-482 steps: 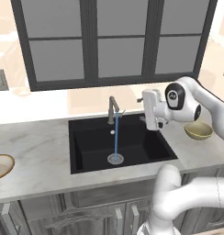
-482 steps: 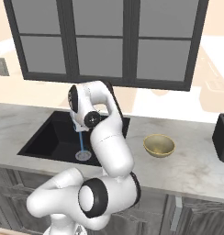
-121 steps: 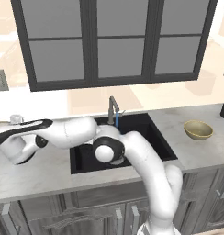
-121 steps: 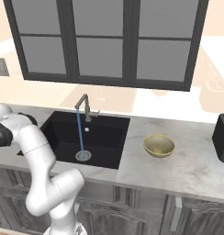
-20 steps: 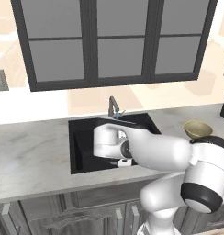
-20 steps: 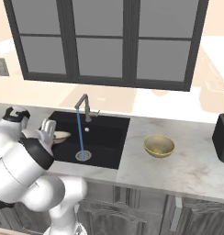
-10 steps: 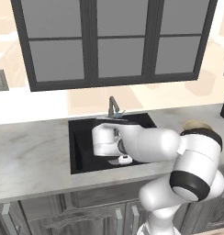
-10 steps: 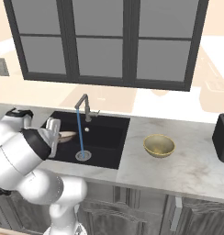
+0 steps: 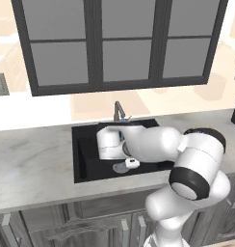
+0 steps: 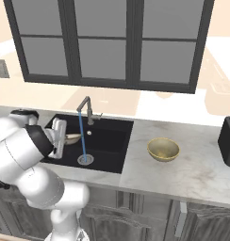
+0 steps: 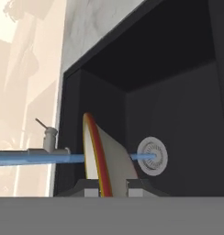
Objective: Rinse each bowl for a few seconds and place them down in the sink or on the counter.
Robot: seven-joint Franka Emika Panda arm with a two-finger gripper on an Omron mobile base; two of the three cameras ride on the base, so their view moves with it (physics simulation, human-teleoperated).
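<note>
My claw [image 11: 106, 189] pinches the shallow bowl's [image 11: 104, 158] thin orange rim, blue water [image 11: 38, 159] striking it inside the matte black sink [image 11: 178, 119]; olive bowl [image 10: 162, 149] sits on the marbled bench [image 10: 183, 164].

Shallow bowl [image 11: 104, 160], orange rim, cream inside, clamped in my jaws over the black sink [image 10: 110, 141], held in the water stream. Olive-yellow bowl [image 10: 163, 149] upright on the marbled table [image 10: 192, 172], right of sink.
</note>
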